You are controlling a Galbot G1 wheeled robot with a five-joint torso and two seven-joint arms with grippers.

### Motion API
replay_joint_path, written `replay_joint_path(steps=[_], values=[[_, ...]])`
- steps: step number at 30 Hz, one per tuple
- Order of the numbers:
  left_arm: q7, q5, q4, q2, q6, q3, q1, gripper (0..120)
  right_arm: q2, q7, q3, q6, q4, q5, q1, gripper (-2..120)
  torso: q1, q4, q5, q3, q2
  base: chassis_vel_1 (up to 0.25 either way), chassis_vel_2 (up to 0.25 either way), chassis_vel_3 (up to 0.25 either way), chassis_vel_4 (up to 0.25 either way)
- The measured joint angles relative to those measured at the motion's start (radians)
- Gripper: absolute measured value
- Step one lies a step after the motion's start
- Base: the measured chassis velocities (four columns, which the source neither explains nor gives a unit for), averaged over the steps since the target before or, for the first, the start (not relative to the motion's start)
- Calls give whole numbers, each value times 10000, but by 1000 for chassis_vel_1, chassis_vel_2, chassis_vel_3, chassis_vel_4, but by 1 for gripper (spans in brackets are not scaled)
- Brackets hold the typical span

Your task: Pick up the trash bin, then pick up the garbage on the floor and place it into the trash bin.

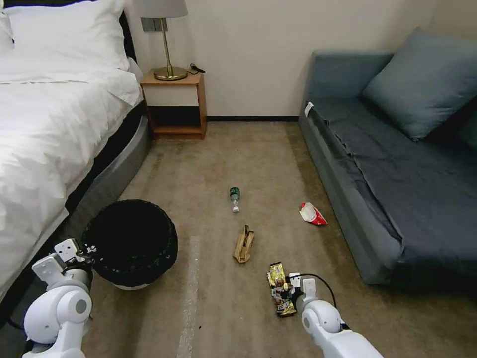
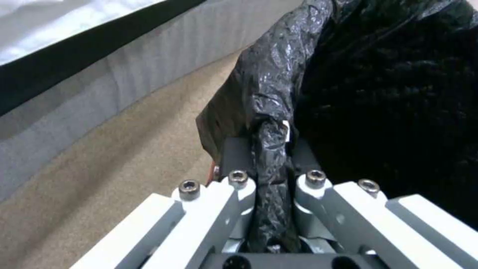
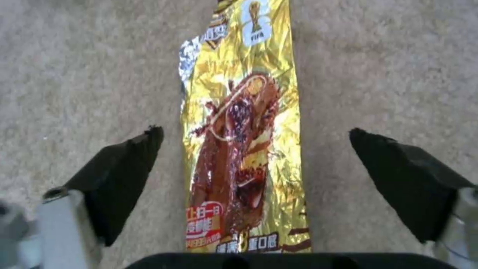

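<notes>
The trash bin (image 1: 131, 241), squat and lined with a black bag, sits at the lower left beside the bed. My left gripper (image 1: 88, 249) is shut on its bag-covered rim (image 2: 269, 142). Garbage lies on the carpet: a clear bottle with a green label (image 1: 235, 198), a tan cardboard piece (image 1: 244, 244), a red-and-white wrapper (image 1: 312, 214) and a gold-brown snack wrapper (image 1: 279, 288). My right gripper (image 1: 288, 291) hovers directly over the snack wrapper (image 3: 246, 149), open, with one finger (image 3: 124, 175) on each side of it.
A white bed (image 1: 49, 124) runs along the left and a grey-blue sofa (image 1: 397, 164) along the right. A wooden nightstand (image 1: 175, 104) with a lamp stands at the far wall. Carpet (image 1: 213, 308) lies between them.
</notes>
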Motion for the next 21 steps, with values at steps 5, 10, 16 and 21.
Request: replay_joint_path(steps=[5,10,16,21], values=[[2,-7,4,35,-1,2,-44,4,55,-46,-40,171,-253,-130,-24,83,0,0,0,0,0,0,0,0,0],[3,-12,11,65,0,2,-84,4,89,-102,-52,327,-385,-207,-81,72,0,0,0,0,0,0,0,0,0],[3,-15,24,73,1,2,-129,4,28,-134,-72,430,-377,-271,-111,53,0,-1,0,0,0,0,0,0,0],[0,-6,101,70,3,28,-185,4,-98,-105,-84,454,-160,-267,-157,50,0,0,1,0,0,0,0,0,0]])
